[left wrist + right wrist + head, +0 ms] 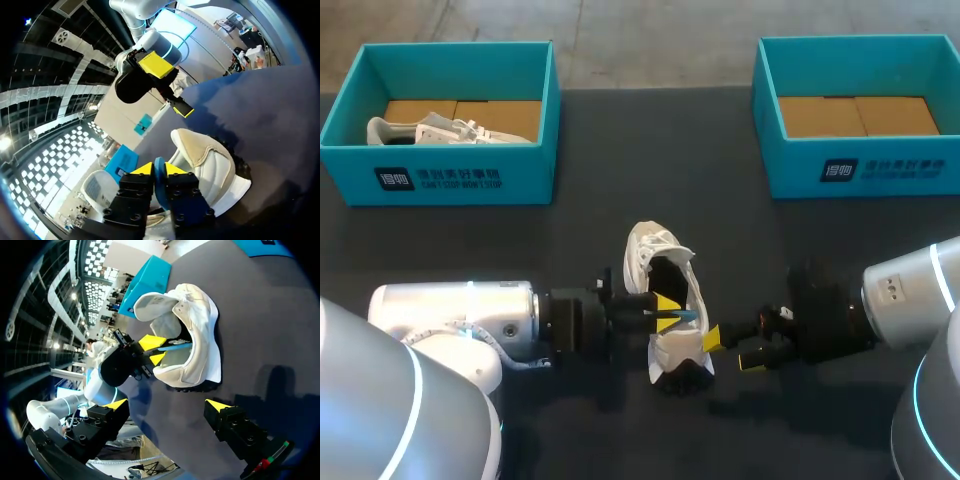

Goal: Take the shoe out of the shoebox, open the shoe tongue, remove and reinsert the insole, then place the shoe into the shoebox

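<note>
A white shoe (665, 300) lies on the dark table between my two arms, its tongue pulled open. My left gripper (670, 310) reaches into the shoe's opening from the left and is shut on the edge of the blue insole (684, 316). The left wrist view shows the insole (160, 177) pinched between the yellow tips of the left gripper (159, 169), with the shoe (210, 160) just ahead. My right gripper (730, 350) stands open and holds nothing, close to the shoe's right side near the heel. In its own view the right gripper (167, 405) faces the shoe (197, 335) and the insole (176, 346).
A teal shoebox (450, 180) at the back left holds another white shoe (430, 128). A second teal shoebox (860, 170) at the back right shows only its cardboard bottom. Dark table (650, 170) lies bare between the boxes.
</note>
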{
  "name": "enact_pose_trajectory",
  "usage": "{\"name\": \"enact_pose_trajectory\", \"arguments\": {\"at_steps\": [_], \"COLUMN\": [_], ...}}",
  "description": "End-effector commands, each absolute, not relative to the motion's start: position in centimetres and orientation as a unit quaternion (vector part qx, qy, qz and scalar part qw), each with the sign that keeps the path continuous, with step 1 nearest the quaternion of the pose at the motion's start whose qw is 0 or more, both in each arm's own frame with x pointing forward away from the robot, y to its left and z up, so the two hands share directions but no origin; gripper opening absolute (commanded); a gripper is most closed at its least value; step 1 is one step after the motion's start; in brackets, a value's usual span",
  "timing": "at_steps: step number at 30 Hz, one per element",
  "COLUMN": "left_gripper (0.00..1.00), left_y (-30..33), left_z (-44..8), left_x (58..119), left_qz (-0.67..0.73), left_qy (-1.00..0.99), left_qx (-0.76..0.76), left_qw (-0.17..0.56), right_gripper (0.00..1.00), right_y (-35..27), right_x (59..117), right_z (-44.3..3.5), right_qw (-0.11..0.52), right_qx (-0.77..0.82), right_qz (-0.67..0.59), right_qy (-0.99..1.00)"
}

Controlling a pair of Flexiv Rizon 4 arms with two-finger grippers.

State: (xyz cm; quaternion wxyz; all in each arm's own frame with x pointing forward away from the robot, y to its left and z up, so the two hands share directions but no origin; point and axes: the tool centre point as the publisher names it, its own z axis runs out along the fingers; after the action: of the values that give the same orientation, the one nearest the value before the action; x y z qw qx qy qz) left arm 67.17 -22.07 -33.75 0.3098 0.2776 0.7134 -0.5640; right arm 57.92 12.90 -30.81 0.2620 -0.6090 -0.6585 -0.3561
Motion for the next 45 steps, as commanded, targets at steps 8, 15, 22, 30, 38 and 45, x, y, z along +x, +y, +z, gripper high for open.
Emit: {"name": "enact_pose_trajectory", "arguments": {"at_steps": [8,15,22,30,38,45], "left_gripper": [0.13,0.00,0.00,0.21,0.47,0.42], "left_y": [-21.4,-21.5,-21.7,-21.9,-21.4,-20.6], "left_z": [-32.9,-33.6,-34.5,-33.7,-32.3,-30.7], "left_x": [65.8,65.9,67.1,66.9,66.1,65.4], "left_qz": [-0.569,-0.563,-0.553,-0.563,-0.572,-0.572], "left_qy": [0.712,0.720,0.729,0.721,0.711,0.711], "left_qx": [0.279,0.285,0.282,0.280,0.279,0.285], "left_qw": [0.301,0.289,0.290,0.292,0.299,0.294], "right_gripper": [1.00,1.00,1.00,1.00,1.00,1.00], "right_y": [13.1,13.1,13.1,13.1,13.1,13.1], "right_x": [57.9,57.9,57.9,57.9,57.9,57.9], "right_z": [-30.8,-30.8,-30.8,-30.8,-30.8,-30.8], "right_qw": [0.261,0.261,0.261,0.261,0.261,0.261], "right_qx": [-0.610,-0.610,-0.610,-0.610,-0.610,-0.610], "right_qz": [-0.355,-0.355,-0.355,-0.355,-0.355,-0.355], "right_qy": [-0.659,-0.659,-0.659,-0.659,-0.659,-0.659]}}
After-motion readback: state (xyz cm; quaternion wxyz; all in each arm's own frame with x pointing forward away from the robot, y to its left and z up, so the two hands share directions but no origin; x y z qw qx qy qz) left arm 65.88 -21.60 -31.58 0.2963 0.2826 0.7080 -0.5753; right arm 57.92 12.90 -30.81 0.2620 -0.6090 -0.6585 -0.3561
